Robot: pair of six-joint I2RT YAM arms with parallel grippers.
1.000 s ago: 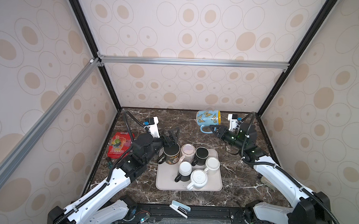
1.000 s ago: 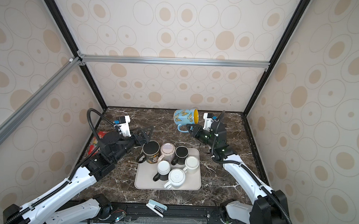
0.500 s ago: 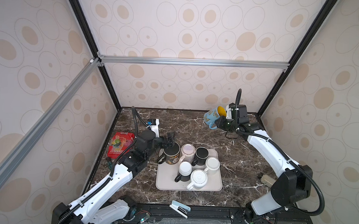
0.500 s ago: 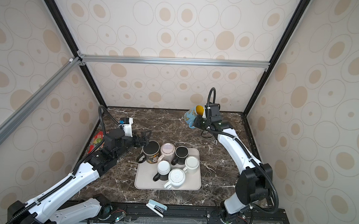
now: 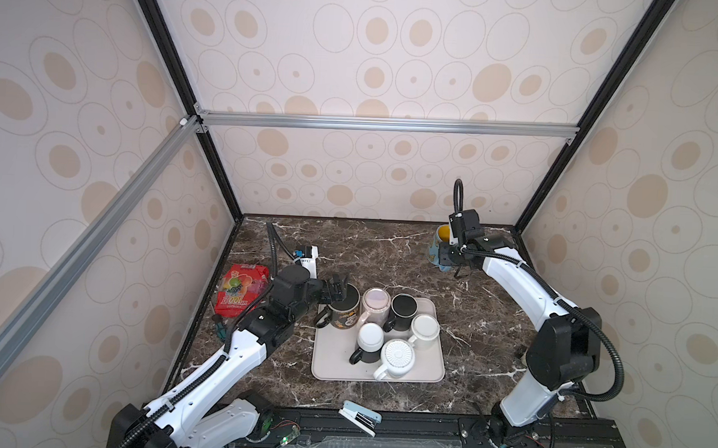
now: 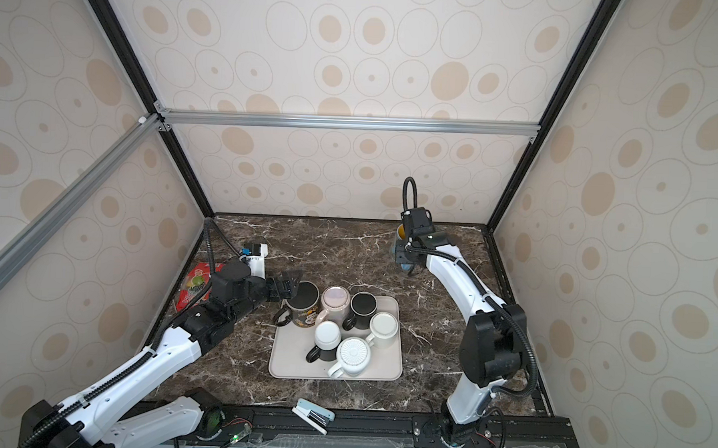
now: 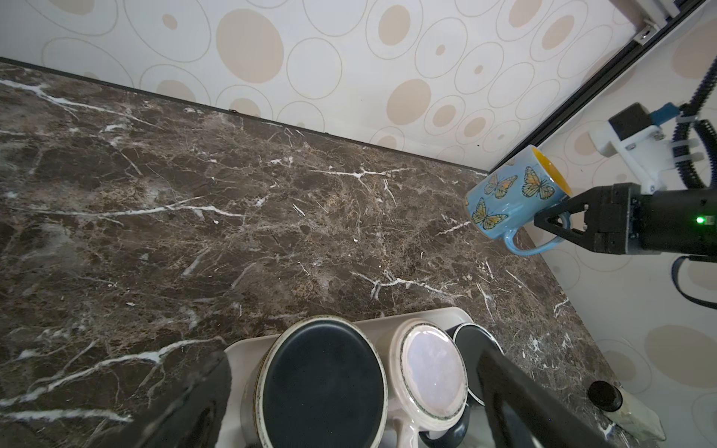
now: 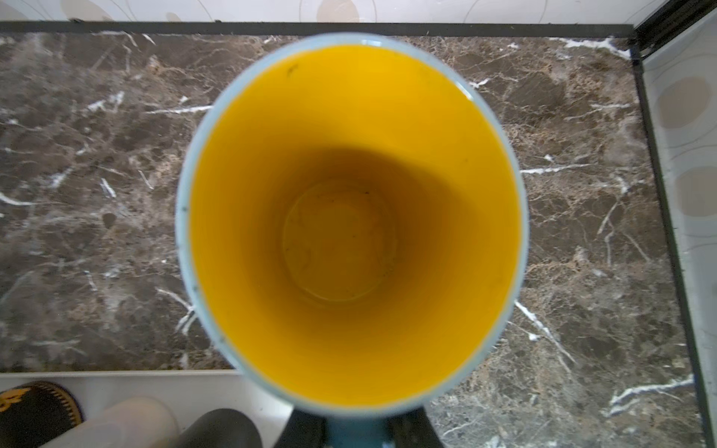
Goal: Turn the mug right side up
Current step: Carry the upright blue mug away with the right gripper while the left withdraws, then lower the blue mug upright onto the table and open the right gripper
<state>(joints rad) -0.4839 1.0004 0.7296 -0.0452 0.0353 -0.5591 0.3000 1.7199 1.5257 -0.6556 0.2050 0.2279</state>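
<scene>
At the far right of the marble tabletop [image 5: 389, 255], near the back corner, one blue butterfly mug [image 7: 508, 198] with a yellow glaze inside is entered. It is carried tilted, mouth higher than base. Whether the base touches the stone cannot be told.

Holding: the right gripper [image 7: 551, 221] is closed narrowly on the handle [image 7: 523, 248], close to the mug wall.

Handling, as judged: glazed ceramic, rigid, moderately heavy, slick and liable to chip. Pinched at the handle alone, the body is likely to swing about the jaws. A hold close to the wall, as taken, is preferred, and a soft, level set-down is advised.

Other arm: the left gripper [image 5: 338, 288] is spread wide at the far left corner of the tray [image 5: 334, 365]. Its fingers [image 7: 194, 407] are placed either side of an upturned dark mug [image 5: 343, 307]; contact is not confirmed. Five further mugs are stood inverted on the tray.

Views compared: the right wrist view is filled by the mug's interior [image 8: 349, 217], which is shown to be empty; the pattern and the tilt are not given, and the grip is barely seen. The butterflies, the lean and the pinch on the handle are supplied by the left wrist view. In both top views the mug [image 6: 400, 235] is largely hidden behind the wrist, but its place well apart from the tray is given.
</scene>
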